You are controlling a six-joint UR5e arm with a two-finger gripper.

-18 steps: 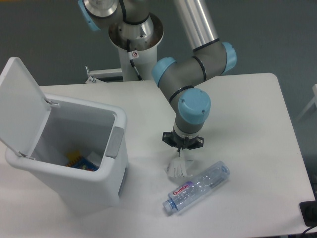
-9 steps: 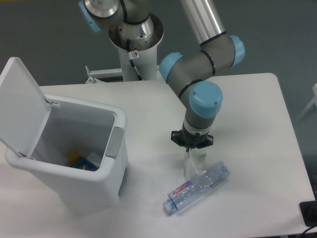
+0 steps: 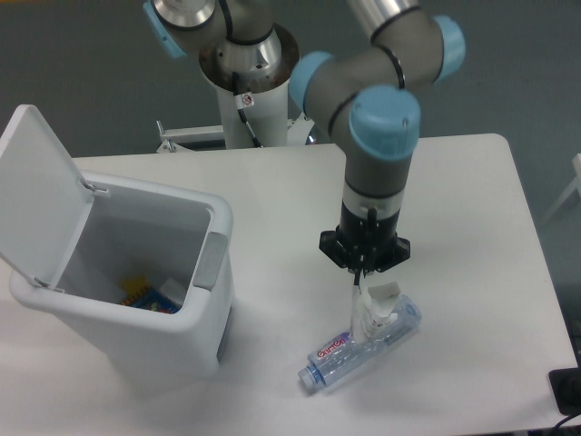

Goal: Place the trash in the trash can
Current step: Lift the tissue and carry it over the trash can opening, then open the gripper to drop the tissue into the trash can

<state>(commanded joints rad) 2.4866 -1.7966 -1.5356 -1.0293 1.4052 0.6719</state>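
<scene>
The crumpled white wrapper (image 3: 373, 308) hangs from my gripper (image 3: 361, 283), which is shut on its top. It sits just over the middle of the clear plastic bottle (image 3: 356, 348), which lies on its side on the table, blue cap to the lower left and pink-purple label beside it. I cannot tell whether wrapper and bottle touch. The white trash can (image 3: 211, 219) stands at the left with its flip lid (image 3: 36, 186) open and its grey latch tab (image 3: 213, 260) facing my gripper. The gripper is well right of the can.
Coloured items (image 3: 147, 293) lie at the bottom of the can. The robot's base column (image 3: 245, 73) stands behind the table's far edge. A black object (image 3: 566, 391) sits at the lower right corner. The table's (image 3: 472, 227) front edge is close below the bottle.
The gripper has moved right and slightly toward the front, carrying the wrapper from left of the bottle to over its middle. The bottle and the can have not moved.
</scene>
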